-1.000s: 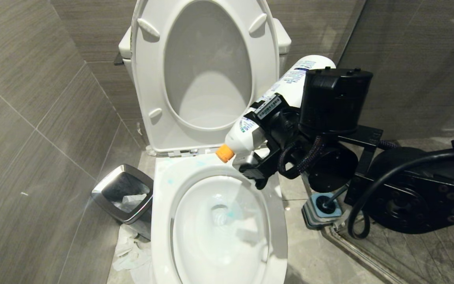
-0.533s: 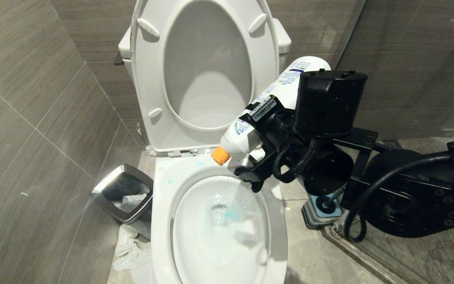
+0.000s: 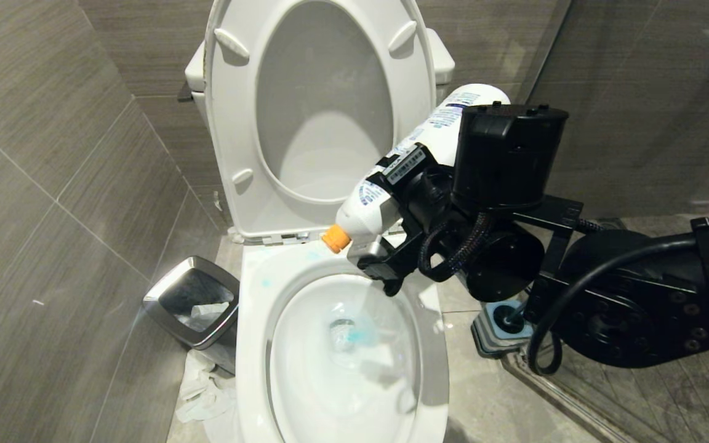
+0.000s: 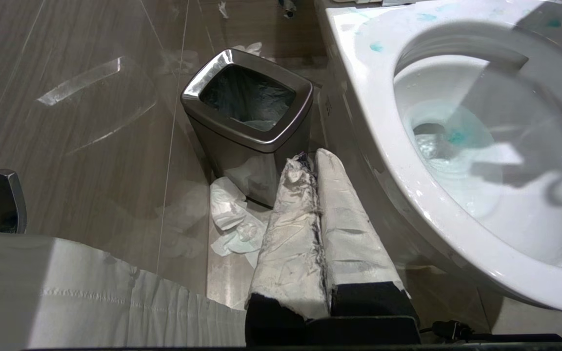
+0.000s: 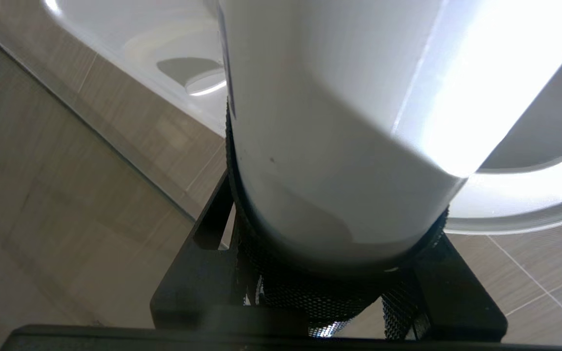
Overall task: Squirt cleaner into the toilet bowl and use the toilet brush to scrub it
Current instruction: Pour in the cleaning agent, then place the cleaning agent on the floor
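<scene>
The toilet bowl (image 3: 253, 344) stands open, seat and lid raised. Over its back right rim my right gripper (image 3: 394, 215) is shut on a white cleaner bottle (image 3: 447, 123), tilted so that the orange nozzle (image 3: 334, 239) points down toward the bowl. Turquoise cleaner (image 3: 360, 335) tints the water, and pale blue blots (image 3: 265, 283) mark the rim. In the right wrist view the bottle (image 5: 339, 122) fills the frame between black mesh pads. The toilet brush (image 3: 505, 319) stands in its holder on the floor, right of the bowl. My left gripper (image 4: 310, 158) is shut and empty, low beside the bowl (image 4: 373, 112).
A steel-rimmed bin (image 3: 191, 301) stands left of the bowl, with crumpled paper (image 3: 204, 394) on the floor before it. Tiled walls close in on the left and behind. A glass panel and its floor rail (image 3: 551, 394) run along the right.
My right gripper has carried the bottle a little leftward over the bowl's rim. The blue patch in the water has grown darker.
</scene>
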You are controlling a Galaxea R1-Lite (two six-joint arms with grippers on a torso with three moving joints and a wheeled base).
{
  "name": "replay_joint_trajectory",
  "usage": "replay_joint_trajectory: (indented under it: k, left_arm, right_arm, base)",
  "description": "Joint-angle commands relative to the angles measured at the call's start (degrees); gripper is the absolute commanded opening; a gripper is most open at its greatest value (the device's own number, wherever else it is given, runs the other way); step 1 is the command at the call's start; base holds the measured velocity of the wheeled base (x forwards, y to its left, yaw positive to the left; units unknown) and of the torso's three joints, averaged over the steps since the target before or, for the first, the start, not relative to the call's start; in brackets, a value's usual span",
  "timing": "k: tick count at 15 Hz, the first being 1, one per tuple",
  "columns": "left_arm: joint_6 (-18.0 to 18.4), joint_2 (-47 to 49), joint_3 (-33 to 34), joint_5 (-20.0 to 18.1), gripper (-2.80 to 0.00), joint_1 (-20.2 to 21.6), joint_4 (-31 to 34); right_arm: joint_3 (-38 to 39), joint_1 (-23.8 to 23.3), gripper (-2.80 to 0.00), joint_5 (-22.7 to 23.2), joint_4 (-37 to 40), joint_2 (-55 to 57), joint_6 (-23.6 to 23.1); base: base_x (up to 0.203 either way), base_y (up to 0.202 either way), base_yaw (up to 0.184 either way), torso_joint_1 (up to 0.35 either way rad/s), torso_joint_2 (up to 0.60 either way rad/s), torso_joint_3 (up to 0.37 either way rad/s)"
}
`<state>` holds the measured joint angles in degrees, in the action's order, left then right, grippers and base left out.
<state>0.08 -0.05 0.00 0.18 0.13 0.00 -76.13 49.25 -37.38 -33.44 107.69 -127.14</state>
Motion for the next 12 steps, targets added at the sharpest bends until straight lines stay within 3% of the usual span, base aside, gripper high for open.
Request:
replay_joint_trajectory:
  k: [1, 5, 7, 12]
  left_arm:
    - [0.0, 0.0, 0.0, 0.0, -2.8, 0.0, 0.0]
    - [0.0, 0.0, 0.0, 0.0, -2.8, 0.0, 0.0]
    - [0.0, 0.0, 0.0, 0.0, -2.8, 0.0, 0.0]
    - [0.0, 0.0, 0.0, 0.0, -2.8, 0.0, 0.0]
  right_arm:
    - [0.3, 0.2, -2.8, -0.2, -1.1, 0.4, 2.9]
    - [0.8, 1.3, -2.8, -0.1, -1.5, 0.6, 15.5]
    - [1.1, 2.1, -2.8, -0.1, -1.5, 0.8, 27.6]
    - [0.6, 2.7, -2.8, 0.0, -1.4, -1.8, 51.4]
  base:
    - [0.0, 0.0, 0.0, 0.0, 0.0, 0.0]
    - [0.0, 0.0, 0.0, 0.0, 0.0, 0.0]
    - [0.0, 0.0, 0.0, 0.0, 0.0, 0.0]
    - [0.0, 0.0, 0.0, 0.0, 0.0, 0.0]
